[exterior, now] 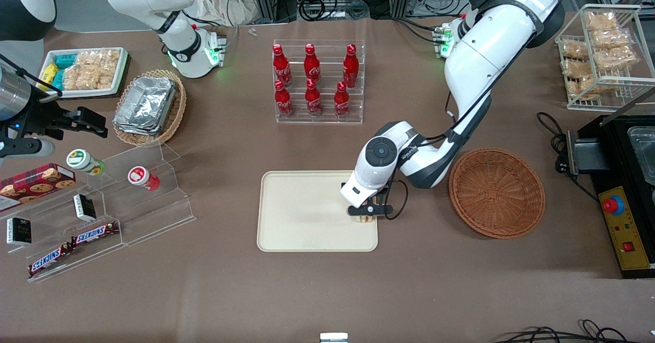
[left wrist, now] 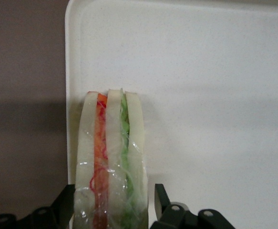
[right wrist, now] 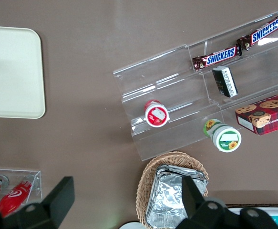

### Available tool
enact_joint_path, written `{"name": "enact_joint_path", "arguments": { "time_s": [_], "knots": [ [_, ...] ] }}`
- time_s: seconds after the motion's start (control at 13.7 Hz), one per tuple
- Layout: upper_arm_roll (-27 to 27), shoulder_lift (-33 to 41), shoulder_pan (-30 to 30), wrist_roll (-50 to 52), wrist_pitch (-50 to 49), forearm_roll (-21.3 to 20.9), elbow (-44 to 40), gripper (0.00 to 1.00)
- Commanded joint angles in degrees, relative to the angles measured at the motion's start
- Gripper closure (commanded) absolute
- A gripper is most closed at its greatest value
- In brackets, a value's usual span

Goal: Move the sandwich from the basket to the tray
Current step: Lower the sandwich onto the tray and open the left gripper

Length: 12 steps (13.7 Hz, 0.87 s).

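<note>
The sandwich (exterior: 364, 219) (left wrist: 111, 157), a wrapped wedge of white bread with orange-red and green layers, stands on edge on the cream tray (exterior: 302, 215) (left wrist: 215, 95), close to the tray's rim nearest the basket. My left gripper (exterior: 366, 214) (left wrist: 112, 202) is low over it and open, one finger on each side. One finger (left wrist: 159, 198) stands a little apart from the bread, while the other sits right at the wrapper. The round reddish-brown basket (exterior: 496, 192) lies empty on the table beside the tray, toward the working arm's end.
A clear rack of red cola bottles (exterior: 318, 82) stands farther from the front camera than the tray. A clear stepped stand with snacks (exterior: 117, 205) and a tan basket of foil containers (exterior: 149, 106) lie toward the parked arm's end. A black control box (exterior: 627, 230) sits next to the basket.
</note>
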State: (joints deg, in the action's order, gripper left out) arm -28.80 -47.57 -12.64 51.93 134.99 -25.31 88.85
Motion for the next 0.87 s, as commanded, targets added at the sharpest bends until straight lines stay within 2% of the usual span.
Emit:
{"name": "enact_joint_path", "arguments": {
  "time_s": [0.0,0.8],
  "knots": [
    [0.1,-1.0,-1.0,1.9,0.6,-1.2,-1.6,0.0],
    [0.1,1.3,-0.2,2.0,0.4,-0.3,-1.5,0.0]
  ]
}}
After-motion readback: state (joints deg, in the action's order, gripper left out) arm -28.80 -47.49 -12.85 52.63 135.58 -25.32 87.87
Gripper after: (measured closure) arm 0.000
